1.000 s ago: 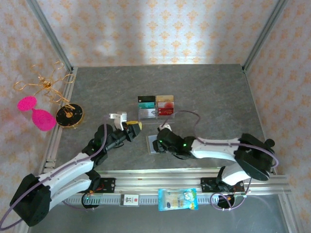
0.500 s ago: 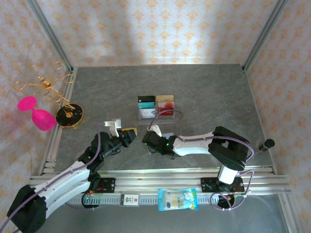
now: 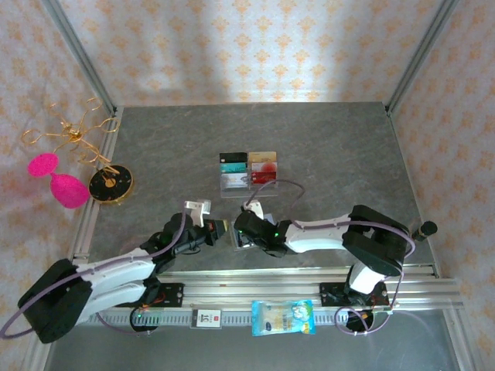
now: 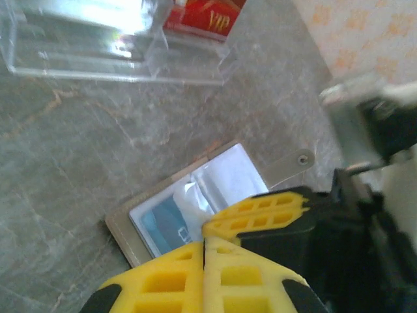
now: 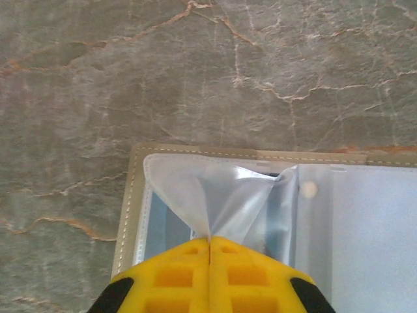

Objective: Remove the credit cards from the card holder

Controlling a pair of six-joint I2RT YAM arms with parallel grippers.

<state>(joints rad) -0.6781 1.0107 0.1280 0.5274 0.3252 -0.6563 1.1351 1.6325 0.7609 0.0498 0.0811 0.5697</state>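
top external view – both arms stretch low and inward, meeting at lower centre; left gripper (image 4: 204, 240) pressed shut over the open card holder (image 4: 225, 171), right gripper (image 5: 210, 240) pinching its clear pocket (image 5: 228, 199).

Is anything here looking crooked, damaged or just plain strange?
Yes. In the right wrist view, a clear pocket of the open card holder is drawn up into a crumpled peak, pinched by the right gripper. The rest of the holder lies flat on the table.
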